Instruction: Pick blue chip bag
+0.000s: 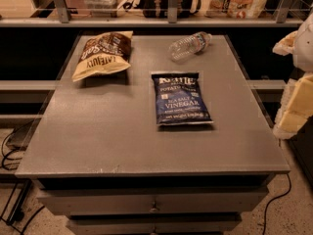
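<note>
The blue chip bag (181, 99) lies flat on the grey table (112, 131), a little right of its middle, with the white "Kettle" lettering toward the far side and "Vinegar" toward me. My gripper (296, 106) shows as a white and cream shape at the right edge of the view. It is off the table's right side, well apart from the bag and higher than it.
A yellow-and-brown "Late July" chip bag (103, 54) lies at the table's far left. A clear plastic bottle (190, 44) lies on its side at the far middle-right. A shelf rail (146, 19) runs behind the table. Cables (10, 151) trail on the floor at left.
</note>
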`<action>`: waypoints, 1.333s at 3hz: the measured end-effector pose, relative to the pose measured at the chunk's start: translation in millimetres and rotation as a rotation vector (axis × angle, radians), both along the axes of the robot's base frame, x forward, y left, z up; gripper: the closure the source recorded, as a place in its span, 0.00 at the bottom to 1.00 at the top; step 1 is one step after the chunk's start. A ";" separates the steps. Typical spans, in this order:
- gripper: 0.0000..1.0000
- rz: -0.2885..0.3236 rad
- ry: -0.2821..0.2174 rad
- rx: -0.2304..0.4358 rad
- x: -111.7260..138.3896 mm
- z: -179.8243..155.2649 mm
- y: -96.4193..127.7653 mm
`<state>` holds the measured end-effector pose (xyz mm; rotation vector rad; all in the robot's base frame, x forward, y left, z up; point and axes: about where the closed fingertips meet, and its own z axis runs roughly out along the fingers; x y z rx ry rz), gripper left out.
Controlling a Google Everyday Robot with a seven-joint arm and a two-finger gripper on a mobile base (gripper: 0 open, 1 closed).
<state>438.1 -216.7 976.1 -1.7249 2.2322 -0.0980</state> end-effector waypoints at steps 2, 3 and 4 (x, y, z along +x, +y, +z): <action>0.00 0.028 -0.021 0.078 6.8 -4.0 5.7; 0.00 0.079 -0.029 0.252 22.0 -23.8 24.8; 0.00 0.121 -0.035 0.403 37.9 -41.5 55.8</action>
